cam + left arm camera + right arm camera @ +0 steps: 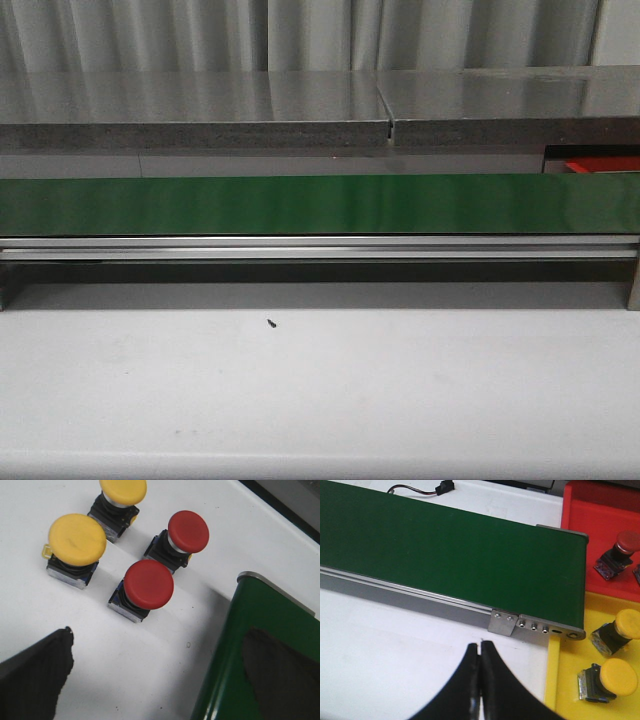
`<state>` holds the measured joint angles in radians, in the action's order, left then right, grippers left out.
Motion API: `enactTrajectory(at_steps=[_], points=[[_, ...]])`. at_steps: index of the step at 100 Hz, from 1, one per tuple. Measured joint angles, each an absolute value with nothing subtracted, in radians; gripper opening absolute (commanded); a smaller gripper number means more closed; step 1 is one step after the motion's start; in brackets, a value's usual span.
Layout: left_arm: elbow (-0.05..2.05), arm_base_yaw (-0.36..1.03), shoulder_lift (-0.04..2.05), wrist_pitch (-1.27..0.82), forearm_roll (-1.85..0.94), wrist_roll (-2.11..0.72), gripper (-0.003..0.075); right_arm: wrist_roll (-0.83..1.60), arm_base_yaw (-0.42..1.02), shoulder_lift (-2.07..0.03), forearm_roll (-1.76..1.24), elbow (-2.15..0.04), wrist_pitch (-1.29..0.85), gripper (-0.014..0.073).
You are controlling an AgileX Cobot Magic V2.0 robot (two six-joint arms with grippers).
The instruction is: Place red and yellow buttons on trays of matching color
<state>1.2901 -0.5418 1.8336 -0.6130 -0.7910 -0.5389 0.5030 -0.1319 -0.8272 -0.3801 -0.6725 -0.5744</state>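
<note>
White counter [320, 390] carries a green conveyor belt [320, 204] before a grey curtain [300, 35]. Left end effector [160, 675] spread apart; two red buttons [148, 584] and two yellow buttons [77, 539] stand on the counter near it. Right end effector [480, 680] closed empty; yellow tray [570, 680] holds two yellow buttons, red tray [590, 510] at least two red.

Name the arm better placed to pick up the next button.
Left. Its open gripper hovers over four loose buttons, the near red one closest. The right gripper is shut beside the belt end, with only buttons already in trays nearby.

Close wrist views sharing green belt [455, 565]
</note>
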Motion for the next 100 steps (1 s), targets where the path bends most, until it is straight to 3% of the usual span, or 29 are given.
enactTrajectory(at_steps=[100], points=[[1.478,-0.46,2.052,-0.606,-0.726,-0.481,0.0639,0.503,-0.132,-0.827,-0.38,-0.672,-0.574,-0.0068]])
